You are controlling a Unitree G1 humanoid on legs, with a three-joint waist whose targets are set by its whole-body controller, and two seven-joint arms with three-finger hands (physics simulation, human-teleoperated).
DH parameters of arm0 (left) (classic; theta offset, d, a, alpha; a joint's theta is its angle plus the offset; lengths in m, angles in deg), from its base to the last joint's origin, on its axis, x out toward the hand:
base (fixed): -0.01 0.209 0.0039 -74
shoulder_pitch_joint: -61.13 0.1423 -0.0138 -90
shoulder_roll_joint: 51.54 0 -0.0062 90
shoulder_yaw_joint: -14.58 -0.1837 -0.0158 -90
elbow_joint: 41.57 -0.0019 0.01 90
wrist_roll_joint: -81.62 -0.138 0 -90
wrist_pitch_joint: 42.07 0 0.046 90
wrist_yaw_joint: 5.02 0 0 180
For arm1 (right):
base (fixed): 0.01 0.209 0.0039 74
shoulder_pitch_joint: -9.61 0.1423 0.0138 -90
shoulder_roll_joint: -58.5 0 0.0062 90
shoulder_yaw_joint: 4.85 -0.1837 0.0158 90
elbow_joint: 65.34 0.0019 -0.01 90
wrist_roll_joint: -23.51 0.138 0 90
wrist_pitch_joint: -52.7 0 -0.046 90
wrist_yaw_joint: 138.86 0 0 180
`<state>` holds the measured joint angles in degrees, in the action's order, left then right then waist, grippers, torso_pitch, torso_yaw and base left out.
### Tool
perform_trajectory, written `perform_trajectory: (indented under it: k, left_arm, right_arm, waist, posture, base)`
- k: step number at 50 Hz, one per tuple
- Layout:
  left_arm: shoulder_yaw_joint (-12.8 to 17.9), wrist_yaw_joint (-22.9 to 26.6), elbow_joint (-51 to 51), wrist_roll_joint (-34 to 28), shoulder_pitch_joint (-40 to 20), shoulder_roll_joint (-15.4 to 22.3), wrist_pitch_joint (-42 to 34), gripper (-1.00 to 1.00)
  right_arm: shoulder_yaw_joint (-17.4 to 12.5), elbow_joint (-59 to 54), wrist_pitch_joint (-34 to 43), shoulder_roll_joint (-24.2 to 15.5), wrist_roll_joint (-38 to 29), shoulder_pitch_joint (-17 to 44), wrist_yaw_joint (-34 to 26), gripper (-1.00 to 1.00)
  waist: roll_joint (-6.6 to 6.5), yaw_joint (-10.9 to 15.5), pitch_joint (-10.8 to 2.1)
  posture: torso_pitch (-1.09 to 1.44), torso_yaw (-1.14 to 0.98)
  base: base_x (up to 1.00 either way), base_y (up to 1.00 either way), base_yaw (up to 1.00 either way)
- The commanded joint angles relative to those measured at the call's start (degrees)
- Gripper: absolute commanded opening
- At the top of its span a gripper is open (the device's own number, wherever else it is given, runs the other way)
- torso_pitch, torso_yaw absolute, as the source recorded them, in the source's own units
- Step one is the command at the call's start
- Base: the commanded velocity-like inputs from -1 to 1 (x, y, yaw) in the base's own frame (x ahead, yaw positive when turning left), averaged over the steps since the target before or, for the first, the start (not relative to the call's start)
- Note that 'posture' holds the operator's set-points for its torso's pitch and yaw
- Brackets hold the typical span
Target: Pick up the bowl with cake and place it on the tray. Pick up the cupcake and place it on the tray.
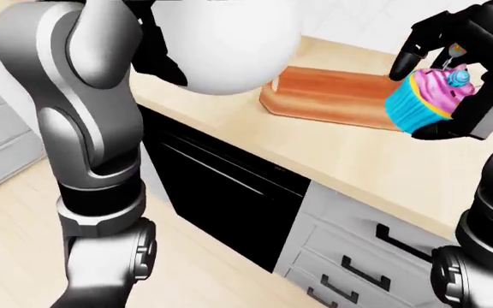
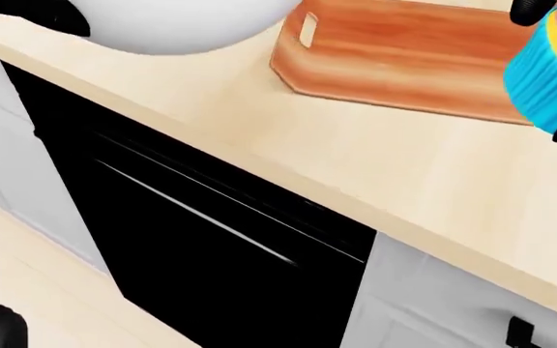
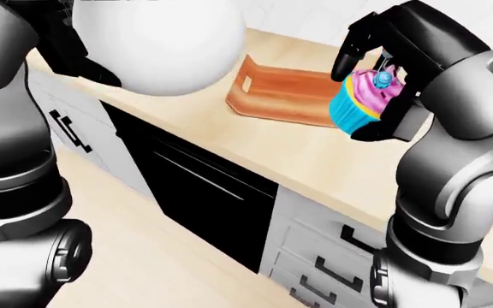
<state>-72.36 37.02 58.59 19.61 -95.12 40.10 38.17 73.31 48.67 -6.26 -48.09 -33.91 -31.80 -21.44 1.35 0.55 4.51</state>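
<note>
Cupcake (image 3: pixel 365 102), pink-frosted with a blue ball on top and a bright blue pleated wrapper: held off the counter in the right hand (image 3: pixel 381 96), whose black fingers (image 3: pixel 349 52) close round it from above and below; it hangs tilted, its lower edge overlapping the right-hand end of the tray in the right-eye view. Bowl (image 1: pixel 222 45), large, round, plain white, seen from its underside: raised at the top of the left-eye view, carried by the left hand (image 1: pixel 163 54), of which only dark fingers show at the bowl's left flank; whether those fingers clamp the bowl or merely bear against it cannot be told, and the cake inside is hidden from these views. Tray (image 2: pixel 404 58), flat orange-brown wood with a cut-out handle slot at its left end: lying on the counter, just right of and below the bowl in the head view, its visible surface bare. Countertop (image 2: pixel 375 167), pale wood-grain, running diagonally from upper left to lower right in all views. Appliance door (image 2: pixel 211 246), flat black with thin bright lines, set under the counter edge. Cabinet drawers (image 1: pixel 358 256), light grey with black bar handles, to the right of the black door. Floor (image 1: pixel 212 276), pale wood boards, at the bottom of the eye views.
</note>
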Motion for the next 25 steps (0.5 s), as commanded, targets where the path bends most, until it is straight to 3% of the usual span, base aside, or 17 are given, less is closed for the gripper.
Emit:
perform_trajectory:
  k: [1, 5, 6, 8, 10, 14, 16, 17, 18, 25]
  left_arm:
    - [0.4, -2.2, 1.3, 0.2, -2.0, 0.2, 0.5, -1.00]
    - [0.3, -2.2, 1.7, 0.1, -1.6, 0.0, 0.3, -1.00]
    - [0.3, -2.0, 1.9, 0.1, -1.6, 0.0, 0.2, -1.00]
    - [0.4, -2.0, 1.7, 0.1, -1.7, 0.1, 0.3, -1.00]
    - [0.3, -1.9, 1.9, 0.1, -1.9, 0.1, 0.2, -1.00]
    - [0.3, -1.8, 2.0, 0.1, -1.7, 0.1, 0.2, -1.00]
    - [0.4, -1.9, 2.1, 0.1, -1.6, 0.0, 0.1, -1.00]
    - [0.4, -1.9, 2.1, 0.1, -1.5, 0.1, 0.2, -1.00]
    - [0.4, -1.9, 2.2, 0.1, -1.5, 0.1, 0.1, -1.00]
    - [0.7, -2.0, 1.7, 0.5, -2.1, 0.8, 0.1, -1.00]
  right_arm:
    - [-1.0, 1.0, -0.3, -1.0, -0.6, 1.5, 1.1, -1.00]
    - [-1.4, 0.1, 0.3, -1.4, -1.5, 2.7, 2.2, -1.00]
    - [-1.5, 0.1, 0.4, -1.5, -1.5, 2.5, 2.4, -1.00]
    - [-1.6, 0.3, 1.0, -1.6, -1.3, 2.5, 2.2, -1.00]
    - [-1.6, 0.4, 1.1, -1.7, -1.1, 2.3, 2.4, -1.00]
    - [-1.4, 0.5, 1.1, -1.9, -1.0, 2.1, 2.6, -1.00]
    - [-1.2, 0.7, 0.8, -1.7, -0.9, 1.6, 2.7, -1.00]
    - [-1.0, 0.7, 0.4, -1.7, -1.1, 1.3, 2.7, -1.00]
    - [-1.0, 0.8, 0.4, -1.5, -0.8, 1.7, 2.5, -1.00]
    - [-0.8, 0.4, -0.4, -0.9, -0.8, 1.7, 2.5, -1.00]
  waist:
    - [-0.11, -0.2, -1.80]
    - [-0.10, -0.3, -1.90]
    - [-0.58, -0.2, -3.02]
    - [-2.30, -1.0, -1.58]
    - [-2.47, -0.3, -1.98]
    - [0.09, 0.0, -1.28]
    - [3.55, 0.7, -1.97]
    - [2.61, 0.7, -0.11]
    - [2.98, 0.1, 0.05]
    - [0.87, -0.6, 0.47]
  posture:
    - [0.00, 0.00]
    - [0.00, 0.00]
    - [0.00, 0.00]
    - [0.00, 0.00]
    - [0.00, 0.00]
    - [0.00, 0.00]
    - [0.00, 0.00]
    - [0.00, 0.00]
    - [0.00, 0.00]
    - [0.00, 0.00]
  base:
    - [0.00, 0.00, 0.00]
    - [0.00, 0.00, 0.00]
    - [0.00, -0.14, 0.00]
    - [0.00, 0.00, -0.76]
    - [0.00, 0.00, -0.91]
    - [0.00, 0.00, -0.82]
    - [0.00, 0.00, -0.34]
    - [0.00, 0.00, 0.00]
    - [0.00, 0.00, 0.00]
    - [0.00, 0.00, 0.00]
